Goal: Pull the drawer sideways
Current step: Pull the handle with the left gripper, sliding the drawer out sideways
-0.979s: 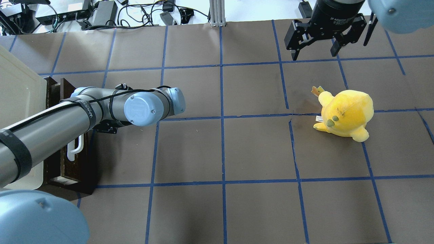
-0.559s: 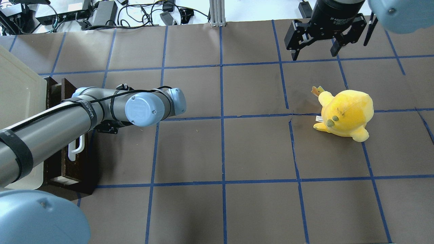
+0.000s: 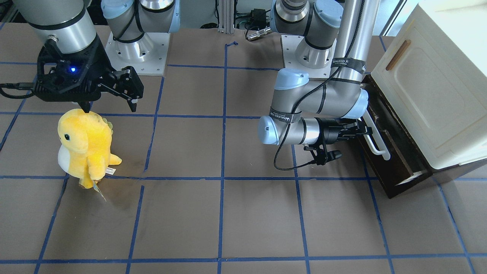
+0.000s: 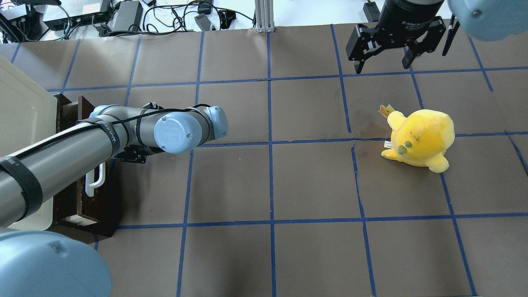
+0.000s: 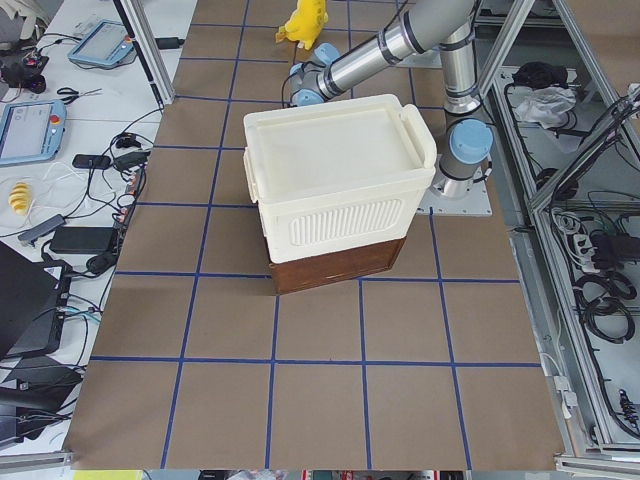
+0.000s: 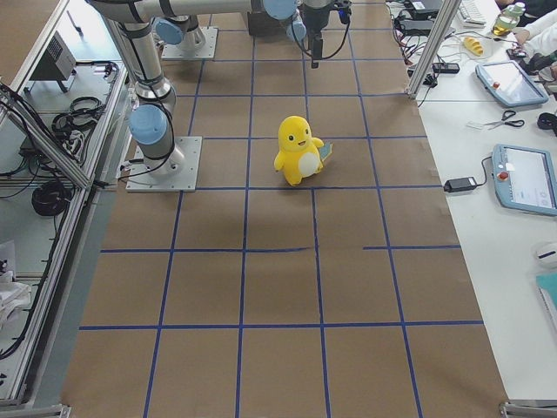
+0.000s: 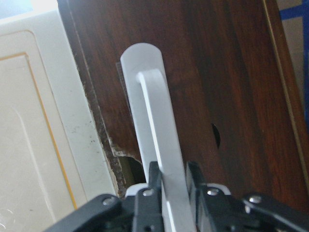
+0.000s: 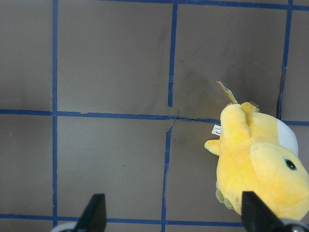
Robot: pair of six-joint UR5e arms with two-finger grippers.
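Observation:
The dark brown wooden drawer point(image 3: 392, 167) sticks out a little from under the cream-white cabinet point(image 3: 430, 95), showing a pale inner wall. Its long white bar handle point(image 3: 374, 139) runs along the front. My left gripper point(image 3: 361, 131) is shut on this handle; in the left wrist view the fingers point(image 7: 153, 181) clamp the white bar point(image 7: 161, 145) against the dark drawer front point(image 7: 217, 87). In the overhead view the drawer point(image 4: 93, 206) and handle point(image 4: 95, 181) show under the left arm. My right gripper point(image 4: 383, 62) hangs open and empty at the far right, above the table.
A yellow plush toy point(image 4: 418, 138) stands on the right half of the table, also in the right wrist view point(image 8: 258, 162). The cabinet door carries a small wooden handle point(image 3: 397, 55). Cables and power bricks point(image 4: 123, 16) lie beyond the far table edge.
My left arm and the drawer with its white handle have shifted slightly to the right, out from the cabinet. The right arm and plush toy have not moved.

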